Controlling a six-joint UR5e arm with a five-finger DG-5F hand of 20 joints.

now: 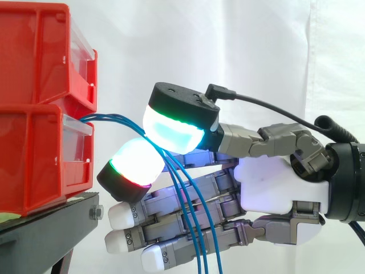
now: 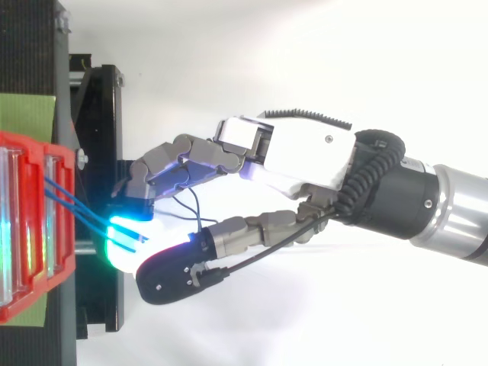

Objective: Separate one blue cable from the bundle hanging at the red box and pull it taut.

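Pinching blue cables point(image 1: 117, 118) btwn hand point(image 1: 279, 188) pads point(image 1: 174, 130), just beside red box point(image 1: 34, 154)

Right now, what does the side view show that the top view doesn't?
Side view: the red boxes sit stacked one on the other, and the blue cables droop down past the lower fingers. Top view: a shiny silver arm behind the hand. Both: the blue cables run from a red box to two glowing pads that pinch them, near the black stand.
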